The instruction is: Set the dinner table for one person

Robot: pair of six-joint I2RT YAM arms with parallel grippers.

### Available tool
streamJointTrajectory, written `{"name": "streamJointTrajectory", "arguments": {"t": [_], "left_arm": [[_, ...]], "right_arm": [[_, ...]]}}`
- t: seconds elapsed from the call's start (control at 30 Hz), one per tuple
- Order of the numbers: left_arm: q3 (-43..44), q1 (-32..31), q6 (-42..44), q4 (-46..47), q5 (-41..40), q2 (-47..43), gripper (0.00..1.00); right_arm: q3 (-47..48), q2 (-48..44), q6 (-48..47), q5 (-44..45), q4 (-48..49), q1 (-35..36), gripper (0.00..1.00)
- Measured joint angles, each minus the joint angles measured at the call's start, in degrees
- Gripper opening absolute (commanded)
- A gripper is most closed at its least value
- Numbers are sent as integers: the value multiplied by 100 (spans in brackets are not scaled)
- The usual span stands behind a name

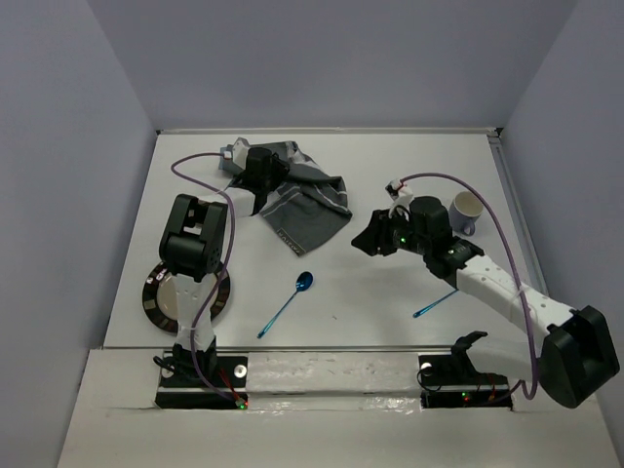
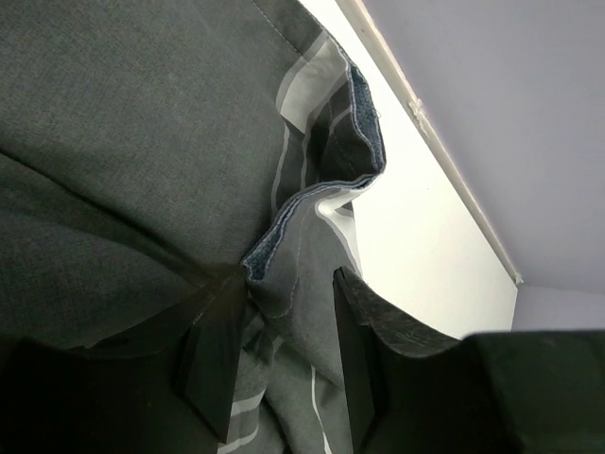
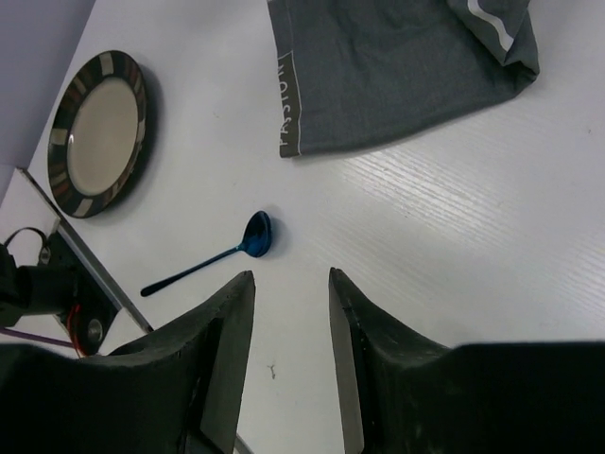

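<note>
- White mug [image 1: 468, 212] stands at the far right of the surface [image 1: 390, 292]; I cannot see into it.
- My left claw [image 2: 284, 284], fingers parted, straddles a fold of the grey cloth [image 2: 142, 142] lying on the surface.
- My right claw [image 3: 290, 279], half open and gripping nothing, hovers over the bare surface near the blue spoon [image 3: 255, 236].

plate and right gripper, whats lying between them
The blue spoon lies between the plate and the right gripper. The top external view shows this, and the right wrist view agrees.

We see a crumpled dark grey striped placemat [image 1: 307, 210] at the back and a dark-rimmed plate [image 3: 99, 132] near left. A blue spoon [image 1: 288, 302] lies between them, a white mug [image 1: 467, 211] stands far right, and a blue handle [image 1: 436, 304] lies nearer.
</note>
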Motion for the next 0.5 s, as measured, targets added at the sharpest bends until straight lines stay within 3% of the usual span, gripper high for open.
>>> {"name": "streamJointTrajectory", "arguments": {"t": [0.03, 0.13, 0.23, 0.27, 0.37, 0.5], "left_arm": [[4, 0, -2, 4, 9, 0, 51], [4, 0, -33, 28, 44, 4, 36], [4, 2, -59, 79, 85, 26, 15], [4, 2, -68, 90, 98, 33, 11], [4, 2, -76, 111, 129, 39, 0], [7, 2, -31, 142, 149, 39, 0]], "right_arm": [[0, 116, 66, 9, 118, 0, 56], [0, 518, 269, 195, 433, 0, 62], [2, 951, 468, 476, 632, 9, 67], [2, 1123, 560, 581, 706, 15, 74], [2, 1556, 809, 868, 866, 81, 79], [2, 2017, 1139, 1117, 1139, 396, 76]]}}
